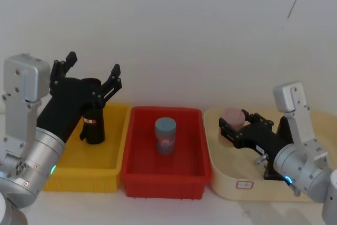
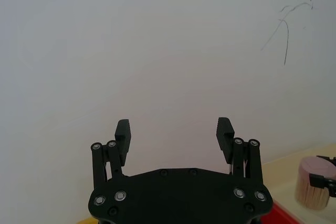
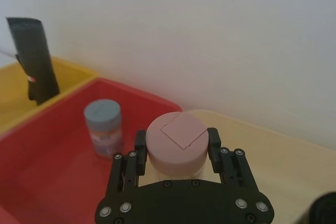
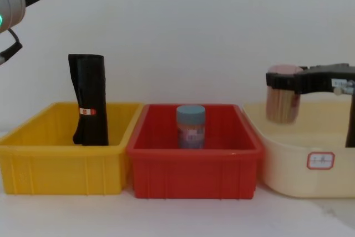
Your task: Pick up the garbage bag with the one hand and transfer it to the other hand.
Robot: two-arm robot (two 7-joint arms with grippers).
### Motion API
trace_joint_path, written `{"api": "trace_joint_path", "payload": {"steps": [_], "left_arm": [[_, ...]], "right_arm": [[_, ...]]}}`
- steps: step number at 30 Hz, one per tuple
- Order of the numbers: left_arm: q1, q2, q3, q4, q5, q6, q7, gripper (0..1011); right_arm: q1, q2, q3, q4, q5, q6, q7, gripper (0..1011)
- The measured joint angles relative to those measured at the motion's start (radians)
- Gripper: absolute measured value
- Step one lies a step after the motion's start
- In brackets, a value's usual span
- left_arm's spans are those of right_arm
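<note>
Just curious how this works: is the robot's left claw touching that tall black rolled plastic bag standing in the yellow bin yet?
Apart. The chest view shows the tall black rolled garbage bag standing alone in the yellow bin, and the left wrist view shows the left claw held open and empty.

Three bins stand side by side. The tall black rolled plastic garbage bag (image 4: 89, 99) stands in the yellow plastic bin (image 4: 61, 165) on the left. The blue-capped jar (image 4: 191, 126) stands in the red plastic bin (image 4: 194, 165) in the middle. The pink-capped jar (image 4: 281, 101) is above the cream tray (image 4: 299, 159) on the right.

The left end effector (image 1: 90, 68) hides the garbage bag's (image 1: 95, 126) top in the head view.
</note>
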Motion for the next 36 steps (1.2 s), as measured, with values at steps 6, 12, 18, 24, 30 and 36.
{"api": "trace_joint_path", "payload": {"steps": [6,12,18,24,30,36], "left_arm": [[0.0,0.0,0.0,0.0,0.0,0.0,0.0,1001],[0.0,0.0,0.0,0.0,0.0,0.0,0.0,1001],[0.0,0.0,0.0,0.0,0.0,0.0,0.0,1001],[0.0,0.0,0.0,0.0,0.0,0.0,0.0,1001],[0.0,0.0,0.0,0.0,0.0,0.0,0.0,1001],[0.0,0.0,0.0,0.0,0.0,0.0,0.0,1001]], "right_arm": [[-0.001,0.0,0.008,0.028,-0.016,-0.005,-0.012,693],[-0.002,0.001,0.015,0.036,-0.026,-0.011,-0.018,862],[-0.012,0.0,0.025,0.014,-0.028,-0.011,-0.019,1002],[-0.026,-0.005,0.035,-0.028,-0.02,-0.009,-0.018,1001],[-0.045,-0.011,0.042,-0.091,0.0,0.001,-0.013,1001],[-0.06,-0.014,0.044,-0.138,0.015,0.01,-0.01,1001]]}}
